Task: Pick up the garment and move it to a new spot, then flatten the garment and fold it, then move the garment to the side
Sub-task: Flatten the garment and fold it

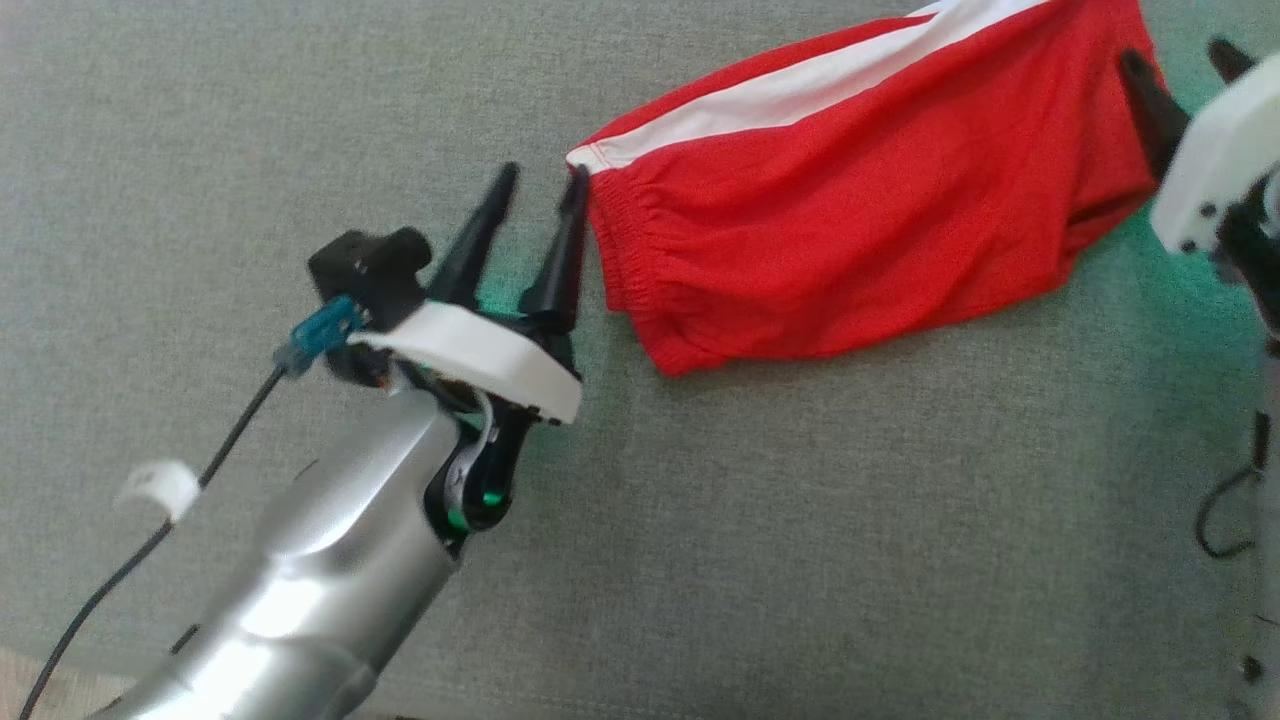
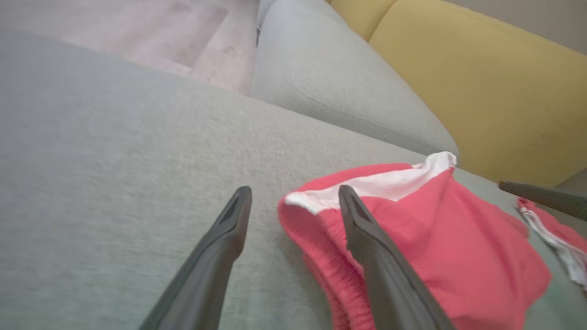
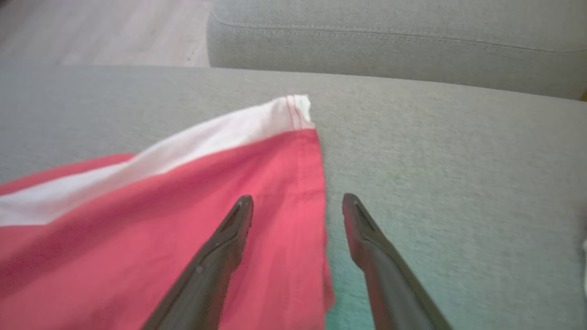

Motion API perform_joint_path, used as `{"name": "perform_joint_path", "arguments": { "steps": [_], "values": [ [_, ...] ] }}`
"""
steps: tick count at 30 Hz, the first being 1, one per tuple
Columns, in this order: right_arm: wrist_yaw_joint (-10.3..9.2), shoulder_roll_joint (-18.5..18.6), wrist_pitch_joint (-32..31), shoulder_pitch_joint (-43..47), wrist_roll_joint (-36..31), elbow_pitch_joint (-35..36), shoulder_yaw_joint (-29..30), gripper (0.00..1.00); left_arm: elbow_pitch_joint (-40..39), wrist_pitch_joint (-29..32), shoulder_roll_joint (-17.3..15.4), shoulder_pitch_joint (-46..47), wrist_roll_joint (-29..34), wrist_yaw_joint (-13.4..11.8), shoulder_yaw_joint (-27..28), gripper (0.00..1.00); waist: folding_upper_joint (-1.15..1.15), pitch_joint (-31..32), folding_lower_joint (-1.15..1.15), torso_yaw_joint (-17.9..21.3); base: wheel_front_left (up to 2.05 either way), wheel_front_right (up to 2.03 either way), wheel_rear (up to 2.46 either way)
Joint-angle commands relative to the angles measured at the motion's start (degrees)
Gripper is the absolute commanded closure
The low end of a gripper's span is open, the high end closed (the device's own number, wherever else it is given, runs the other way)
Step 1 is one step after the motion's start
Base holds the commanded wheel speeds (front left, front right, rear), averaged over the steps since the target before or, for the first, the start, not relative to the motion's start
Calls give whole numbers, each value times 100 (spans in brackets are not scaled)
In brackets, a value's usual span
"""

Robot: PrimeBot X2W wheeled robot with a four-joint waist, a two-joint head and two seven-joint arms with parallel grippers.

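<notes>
Two sets of fingers stand parted, gripping nothing. Nearest, the left gripper (image 1: 545,175) has one finger at the elastic waistband of the red garment (image 1: 880,180). The garment lies on the grey cushion (image 1: 800,520), its long axis slanting from waistband at left to hem at far right. The right gripper (image 1: 1178,55) straddles the hem edge.

Garment (image 1: 860,190) on cushion (image 1: 300,120) between left tool (image 1: 544,175), right tool (image 1: 1175,55).
</notes>
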State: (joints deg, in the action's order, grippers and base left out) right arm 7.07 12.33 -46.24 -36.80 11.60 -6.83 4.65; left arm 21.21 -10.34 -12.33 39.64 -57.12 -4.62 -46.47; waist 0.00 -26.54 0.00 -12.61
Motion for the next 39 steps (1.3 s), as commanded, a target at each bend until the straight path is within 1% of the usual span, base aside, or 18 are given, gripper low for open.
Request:
{"name": "perform_joint_path", "arguments": {
  "steps": [1, 3, 5, 8, 10, 12, 13, 16, 19, 20, 21, 24, 25, 28, 32, 36, 39],
  "values": [
    [42, 95, -1, -61, -95, 286, -110, 0, -300, -165, -260, 7, 234, -186, 152, 0, 0, -5, 0, -6, 0, 0, 0],
    [42, 182, 9, -59, -197, 257, -84, 0, -559, -305, -381, -55, 598, -468, 136, 0, 0, -35, 0, -50, 0, 0, 0],
    [42, 196, 8, -117, -307, 161, -20, 0, -813, -395, -424, -140, 912, -707, 171, 0, 0, -73, 0, -115, 0, 0, 0],
    [42, 166, -50, -272, -485, -111, 100, 0, -1155, -455, -399, -301, 1402, -963, 305, 0, 0, -146, 0, -242, 0, 0, 0],
    [42, 98, -100, -385, -630, -335, 232, 0, -1421, -461, -339, -439, 1829, -1068, 517, 0, 0, -198, 0, -334, 0, 0, 0],
    [42, 11, -185, -463, -736, -580, 342, 0, -1642, -462, -214, -688, 2111, -1065, 767, 0, 0, -227, 0, -413, 0, 0, 0],
    [42, -90, -250, -496, -717, -710, 455, 0, -1736, -463, -154, -818, 2242, -1027, 886, 0, 0, -231, 0, -447, 0, 0, 0],
    [42, -351, -426, -515, -631, -945, 597, 0, -1902, -464, -13, -1200, 2607, -843, 1178, 0, 0, -205, 0, -526, 0, 0, 0],
    [42, -425, -682, -377, -485, -1053, 432, 0, -1978, -464, 96, -1531, 2926, -622, 1436, 0, 0, -151, 0, -557, 0, 0, 0],
    [42, -428, -741, -329, -418, -1051, 386, 5, -1989, -464, 132, -1635, 3013, -547, 1518, 0, 0, -131, 0, -555, 0, 0, 0],
    [42, -421, -785, -279, -348, -1031, 315, 100, -1996, -464, 169, -1732, 3090, -470, 1598, 0, 0, -110, 0, -548, 0, 0, 0],
    [42, -328, -849, -146, -61, -878, 111, 100, -2006, -465, 263, -1998, 3307, -254, 1836, 0, 0, -43, 0, -496, 0, 0, 0],
    [42, -328, -849, -146, -61, -878, 111, 100, -2006, -465, 263, -1998, 3307, -254, 1836, 0, 0, -43, 0, -496, 0, 0, 0],
    [42, -174, -685, -42, 120, -693, 159, 100, -1959, -465, 373, -2240, 3436, -51, 2044, 0, 0, 47, 0, -424, 0, 0, 0],
    [42, -3, -398, 79, 146, -588, 621, 100, -1934, -465, 501, -2552, 3557, 188, 2331, 0, 0, 238, 0, -333, 0, 0, 0],
    [42, 200, -324, 235, 194, -500, 1068, 100, -1914, -465, 557, -2868, 3759, 407, 2561, 0, 0, 448, 0, -290, 0, 0, 0],
    [42, 372, -245, 377, 287, -428, 1433, 100, -1877, -465, 615, -3104, 3917, 517, 2693, 0, 0, 642, 0, -287, 0, 0, 0]
  ]
}}
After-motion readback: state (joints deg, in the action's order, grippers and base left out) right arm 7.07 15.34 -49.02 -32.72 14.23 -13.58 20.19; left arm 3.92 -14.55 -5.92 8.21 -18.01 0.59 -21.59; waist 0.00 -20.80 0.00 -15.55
